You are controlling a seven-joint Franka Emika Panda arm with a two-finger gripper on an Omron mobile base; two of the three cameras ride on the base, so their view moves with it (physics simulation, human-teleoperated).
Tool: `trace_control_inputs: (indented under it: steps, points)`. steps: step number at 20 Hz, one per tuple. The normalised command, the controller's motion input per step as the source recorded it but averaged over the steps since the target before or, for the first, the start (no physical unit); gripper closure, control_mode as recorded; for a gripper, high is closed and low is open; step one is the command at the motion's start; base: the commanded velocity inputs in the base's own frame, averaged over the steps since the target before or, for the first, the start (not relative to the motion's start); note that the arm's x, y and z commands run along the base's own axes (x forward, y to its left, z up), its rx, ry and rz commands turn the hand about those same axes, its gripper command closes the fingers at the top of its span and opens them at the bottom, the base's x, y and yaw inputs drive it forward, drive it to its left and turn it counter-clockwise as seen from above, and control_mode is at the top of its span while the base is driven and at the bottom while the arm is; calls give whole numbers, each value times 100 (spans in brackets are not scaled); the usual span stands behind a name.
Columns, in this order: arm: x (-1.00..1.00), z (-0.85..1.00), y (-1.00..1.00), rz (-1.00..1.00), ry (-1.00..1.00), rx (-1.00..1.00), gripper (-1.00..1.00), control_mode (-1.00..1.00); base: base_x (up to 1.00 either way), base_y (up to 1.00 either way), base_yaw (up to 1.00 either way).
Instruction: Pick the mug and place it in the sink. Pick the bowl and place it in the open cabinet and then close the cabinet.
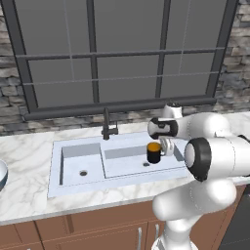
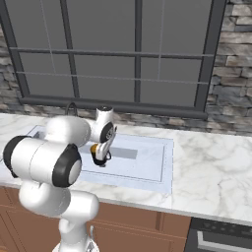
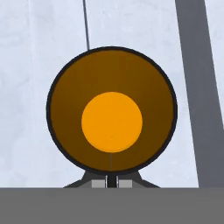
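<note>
Smooth, near-black cylindrical mug [image 1: 154, 153] with glossy orange inside hangs upright above the pale rectangular sink [image 1: 88, 149] set in the marbled table [image 1: 27, 161], its handle clamped in the jaws of the gripper [image 3: 112, 183].

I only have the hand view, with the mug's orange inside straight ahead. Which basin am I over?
Observer: The right basin of the sink. The mug is upright near the drain.
Operator: Where am I gripping it?
Observer: The gripper is shut on the mug's handle, on the side away from the faucet.
Operator: And the bowl?
Observer: The bowl sits on the counter, left of the sink.
</note>
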Motion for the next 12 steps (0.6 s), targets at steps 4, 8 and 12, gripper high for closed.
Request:
trace_control_inputs:
  steps: [4, 8, 12]
  points:
    - [27, -33, 0, 2, 0, 10, 100, -100, 0, 0, 0]
    - [29, -31, 0, 1, 0, 6, 100, -100, 0, 0, 0]
    - [32, -25, 0, 0, 0, 1, 100, -100, 0, 0, 0]
